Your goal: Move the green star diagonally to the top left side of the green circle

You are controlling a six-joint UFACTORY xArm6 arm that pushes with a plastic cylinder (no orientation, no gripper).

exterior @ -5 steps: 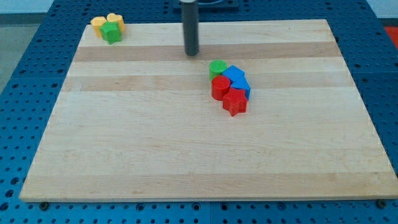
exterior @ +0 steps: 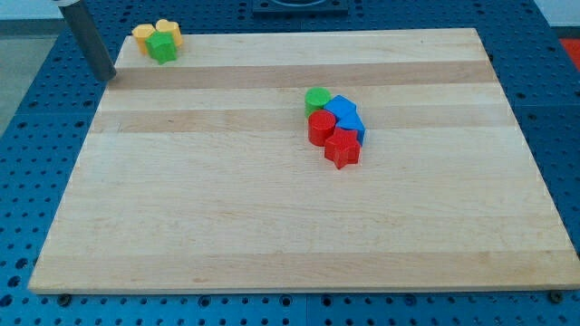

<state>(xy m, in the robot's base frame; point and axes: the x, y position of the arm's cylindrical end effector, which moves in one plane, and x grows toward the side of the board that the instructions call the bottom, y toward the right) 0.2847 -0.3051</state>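
My tip (exterior: 107,76) sits at the table's (exterior: 272,226) top-left edge, just off the wood, left of and slightly below the green star (exterior: 163,47). Tip and star are apart, not touching. No gripper on this rod, so no open or closed state to report.

Green star is in the table's top-left corner, touching two yellow blocks (exterior: 156,33) behind it; their shapes are hard to make out. Green circle (exterior: 317,98) is well apart from the star, toward the view's right and lower, near the table's upper middle.

Green circle touches a tight cluster: blue blocks (exterior: 345,114) just right of it, a red block (exterior: 321,127) just below it, a red star (exterior: 343,148) below that, toward the right. Blue shapes unclear. My tip is far from this cluster, toward the view's left.
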